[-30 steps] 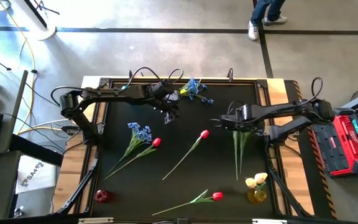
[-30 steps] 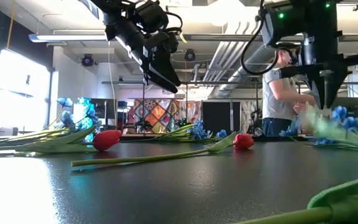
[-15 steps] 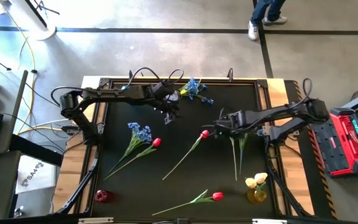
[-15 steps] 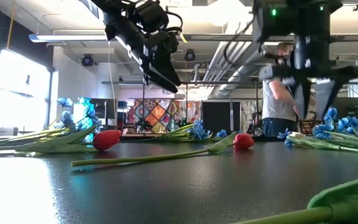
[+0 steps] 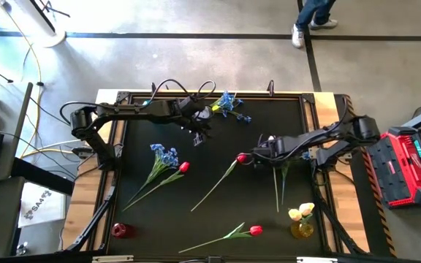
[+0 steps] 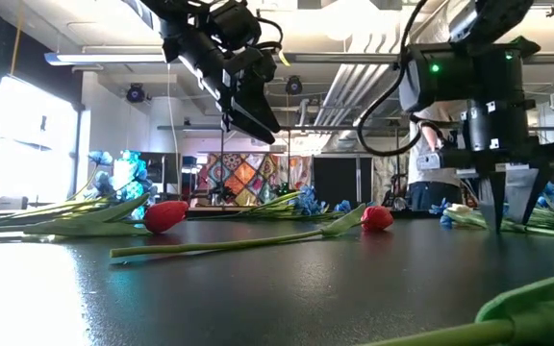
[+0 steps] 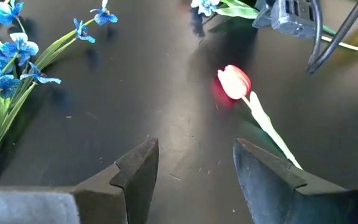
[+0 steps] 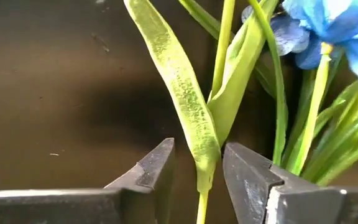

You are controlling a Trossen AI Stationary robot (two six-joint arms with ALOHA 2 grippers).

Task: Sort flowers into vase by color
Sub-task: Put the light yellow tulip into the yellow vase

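Since the earlier frame the right gripper has shifted a short way left, still over the green stems, to just beside the red tulip at mid-table, and has dropped lower. Its fingers stand apart, straddling a green leaf without clamping it. The left gripper hangs above the table, up-table of that tulip, fingers parted and empty. A blue spray lies beyond it; yellow tulips stand in a vase well apart.
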